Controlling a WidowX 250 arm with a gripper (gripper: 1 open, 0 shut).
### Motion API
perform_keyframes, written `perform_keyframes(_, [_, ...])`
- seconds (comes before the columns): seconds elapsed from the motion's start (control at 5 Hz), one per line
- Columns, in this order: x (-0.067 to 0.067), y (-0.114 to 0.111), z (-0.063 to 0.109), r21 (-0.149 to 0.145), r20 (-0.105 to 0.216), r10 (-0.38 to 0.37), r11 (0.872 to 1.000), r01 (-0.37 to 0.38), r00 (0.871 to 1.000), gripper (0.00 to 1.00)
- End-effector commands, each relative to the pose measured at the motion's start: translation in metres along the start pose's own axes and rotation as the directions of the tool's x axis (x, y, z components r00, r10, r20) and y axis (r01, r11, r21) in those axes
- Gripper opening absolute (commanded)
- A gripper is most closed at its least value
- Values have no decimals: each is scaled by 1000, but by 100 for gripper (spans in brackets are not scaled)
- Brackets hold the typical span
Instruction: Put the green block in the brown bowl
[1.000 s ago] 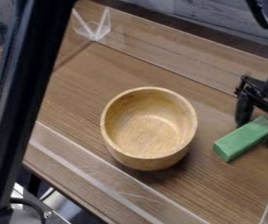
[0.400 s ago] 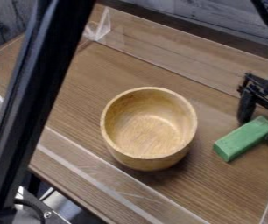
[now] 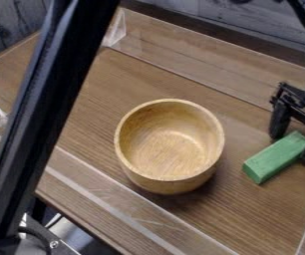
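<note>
The bowl [image 3: 170,145] stands upright on the wooden table [image 3: 195,80], near the middle of the view; its inside shows only bare grain, with nothing in it. The block [image 3: 276,158] lies flat on the table to the right of the bowl, close to it but apart, its long axis slanting up toward the right; its upper end sits just beneath the gripper [image 3: 296,121]. The gripper is at the right edge, pointing steeply down, its dark fingers spread wide and holding nothing; whether a fingertip touches the block's end cannot be told, and the far finger is partly cut off by the frame edge. A thick dark bar [image 3: 42,120], out of focus, crosses the left side diagonally and hides much of the table there; a clear sheet's edge [image 3: 129,35] shows near the top, its shape hard to make out.
</note>
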State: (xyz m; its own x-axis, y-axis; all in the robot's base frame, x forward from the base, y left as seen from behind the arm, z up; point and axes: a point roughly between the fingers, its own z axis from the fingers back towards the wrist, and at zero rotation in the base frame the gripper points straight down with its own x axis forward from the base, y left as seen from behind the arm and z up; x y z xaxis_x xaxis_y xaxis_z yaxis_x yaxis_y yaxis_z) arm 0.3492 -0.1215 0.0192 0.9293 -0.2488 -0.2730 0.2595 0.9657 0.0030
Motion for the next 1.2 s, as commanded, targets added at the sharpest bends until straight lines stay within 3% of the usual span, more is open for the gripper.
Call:
perform_keyframes(0.0, [2,8,9,-1,27,13,1000,-13,1000,0])
perform_keyframes(1.0, [-19,31,23,-25,55,23,999,-21,998,0])
